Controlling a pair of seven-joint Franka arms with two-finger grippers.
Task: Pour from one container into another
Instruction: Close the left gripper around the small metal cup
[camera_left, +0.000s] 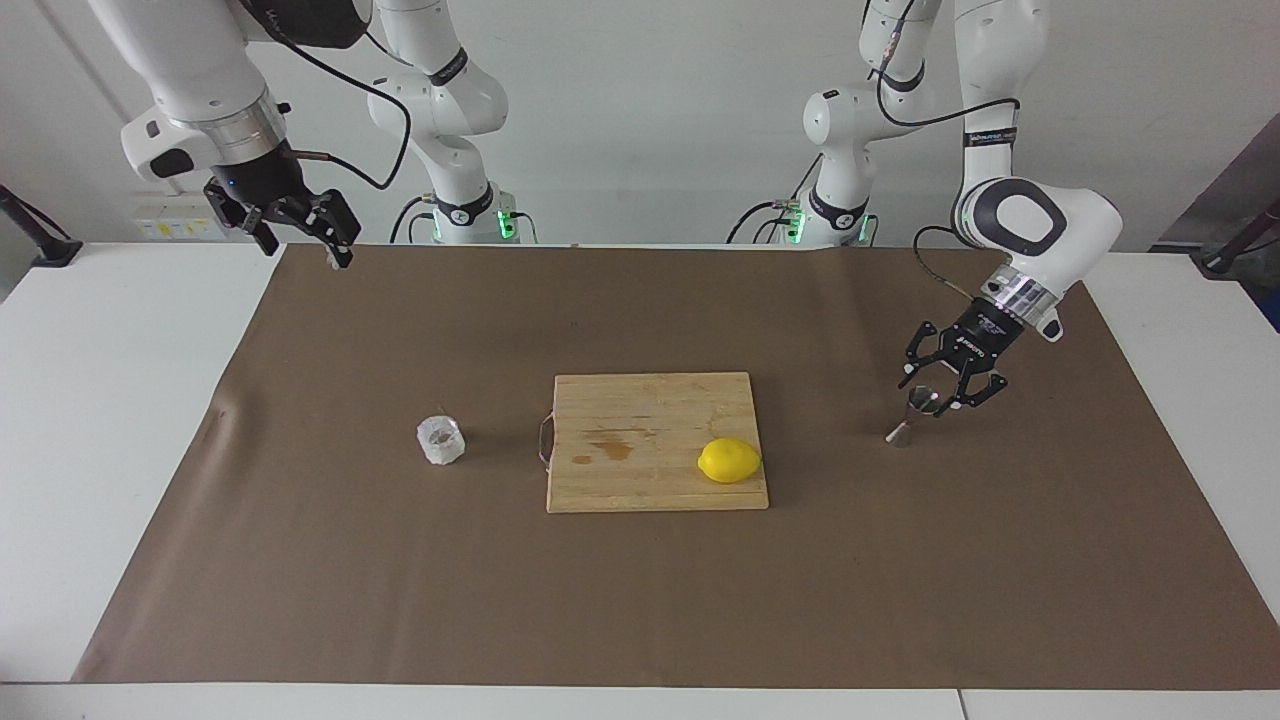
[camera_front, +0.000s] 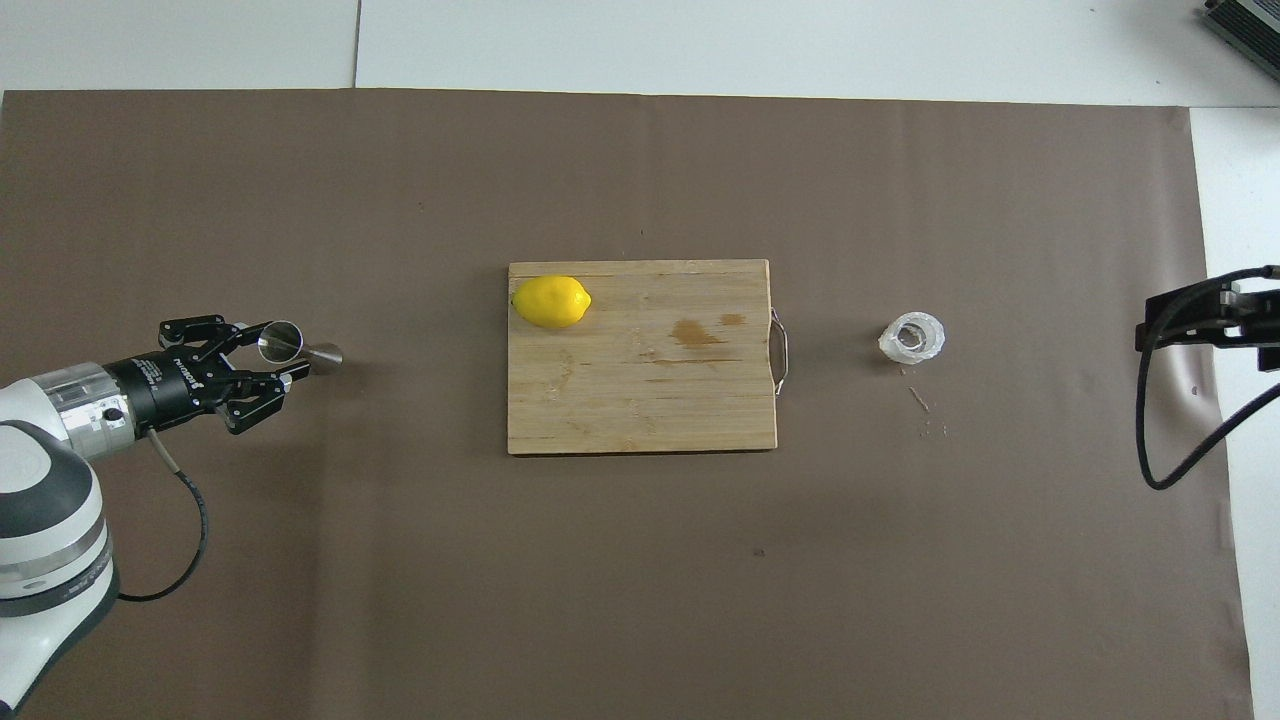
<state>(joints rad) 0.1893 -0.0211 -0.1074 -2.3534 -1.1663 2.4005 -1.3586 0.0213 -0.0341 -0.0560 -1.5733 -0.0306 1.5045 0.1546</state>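
The jigger (camera_left: 914, 418) stands on its base on the brown mat (camera_left: 640, 600) at the left arm's end of the surface, about level with the cutting board (camera_left: 640, 410) in nearness to the robots. Its long axis runs up from the mat, wide cone on top.

The left claw (camera_left: 936, 402) comes at it from the left end of the surface, angled downward, and sits around the upper cone, so the jigger lies straight ahead of the claw along its reach. I cannot tell whether the claw grips the steel or only brackets it.

The glass cup (camera_left: 440, 441) stands on the mat near the right arm's end, with the board and the lemon (camera_left: 729, 460) on it between cup and jigger. The two containers are well apart, roughly on one line across the surface.

The right claw (camera_left: 305, 248) hangs wide and empty, high over the mat at its own end; that arm waits. Of the two arms it has the shorter way to the cup, which lies about as far from the robots as the spot under the claw.

I judge that the coming move turns on the vertical axis: any lift of the jigger should keep the waist upright. A pour from the cup will need the two vessels brought together, mouth under lip.
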